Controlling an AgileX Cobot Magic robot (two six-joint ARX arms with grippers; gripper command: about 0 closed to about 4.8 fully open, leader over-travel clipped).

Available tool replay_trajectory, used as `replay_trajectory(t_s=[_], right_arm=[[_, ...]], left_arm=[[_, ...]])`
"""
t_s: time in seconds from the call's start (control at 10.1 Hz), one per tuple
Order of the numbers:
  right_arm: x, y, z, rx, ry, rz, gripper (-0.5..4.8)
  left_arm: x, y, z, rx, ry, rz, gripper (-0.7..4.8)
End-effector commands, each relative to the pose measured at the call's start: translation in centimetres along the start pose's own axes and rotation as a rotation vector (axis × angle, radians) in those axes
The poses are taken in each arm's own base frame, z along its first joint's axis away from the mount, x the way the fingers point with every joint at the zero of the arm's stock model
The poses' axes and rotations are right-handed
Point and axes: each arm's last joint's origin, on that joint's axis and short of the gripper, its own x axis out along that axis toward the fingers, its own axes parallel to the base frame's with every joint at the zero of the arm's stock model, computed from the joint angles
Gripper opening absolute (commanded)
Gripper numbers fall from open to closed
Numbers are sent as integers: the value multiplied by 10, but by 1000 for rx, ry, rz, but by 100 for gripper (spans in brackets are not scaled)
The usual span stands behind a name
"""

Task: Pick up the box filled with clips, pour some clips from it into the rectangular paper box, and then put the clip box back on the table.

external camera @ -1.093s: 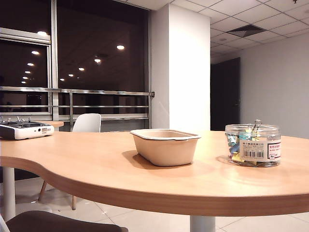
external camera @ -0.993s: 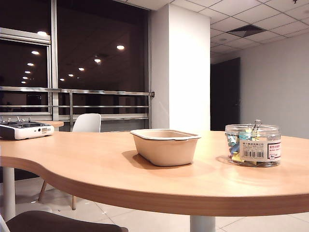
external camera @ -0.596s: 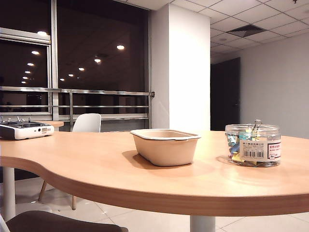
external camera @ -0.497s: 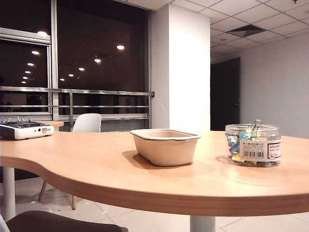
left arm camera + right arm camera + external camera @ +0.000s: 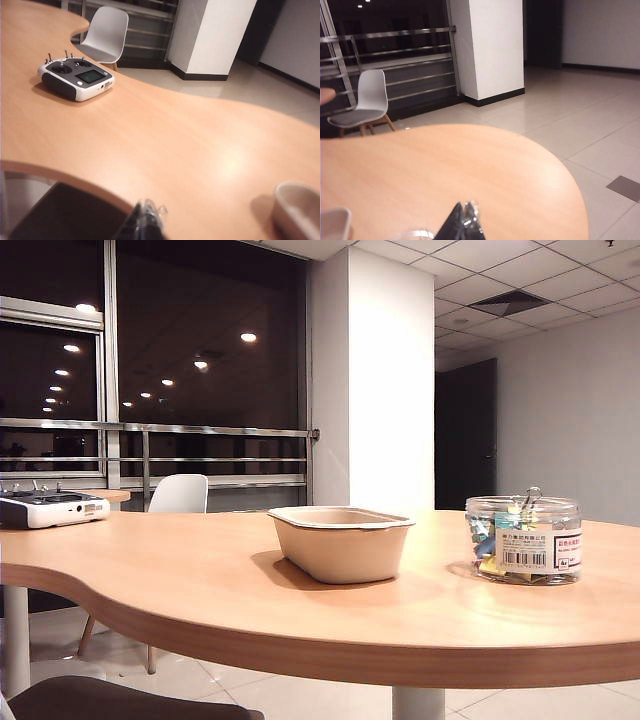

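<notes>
On the far left of the exterior view a white remote controller [image 5: 52,508] sits on the wood-grain surface [image 5: 200,580], its left end cut off by the frame; a white chair [image 5: 179,494] stands behind. The rectangular paper box [image 5: 340,542] rests mid-surface, its inside hidden by its rim. Well apart to its right stands the box filled with clips [image 5: 522,539], upright, the clips [image 5: 490,535] showing only partly behind its label. Neither arm appears in this view. In the wrist views only the tips show at the frame edge: the left tool [image 5: 146,223] and the right tool [image 5: 462,222] are both clenched on nothing, above the near rim of the surface.
</notes>
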Motion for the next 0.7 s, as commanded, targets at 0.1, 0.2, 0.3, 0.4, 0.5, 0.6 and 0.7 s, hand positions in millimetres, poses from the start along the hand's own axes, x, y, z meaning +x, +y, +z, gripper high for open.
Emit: replay_trajectory(t_s=[0.1, 0.2, 0.3, 0.4, 0.5, 0.6, 0.7], right_arm=[[28, 10, 56, 28, 4, -8, -2], [34, 11, 64, 28, 11, -8, -2], [57, 17, 90, 28, 50, 27, -2], [70, 21, 102, 27, 88, 45, -2], [82, 23, 112, 26, 126, 58, -2], [147, 33, 140, 25, 402, 52, -1], [176, 35, 127, 42, 514, 105, -1]], left_arm=[[13, -9, 50, -100, -4, -25, -6], [17, -11, 59, -112, -7, -40, -6], [31, -18, 87, -138, -1, -79, -5], [40, -20, 101, -147, 14, -83, -5], [48, -22, 112, -147, 31, -78, -5], [98, -35, 159, -147, 240, -191, -5], [123, -47, 165, -142, 329, -318, -5]])
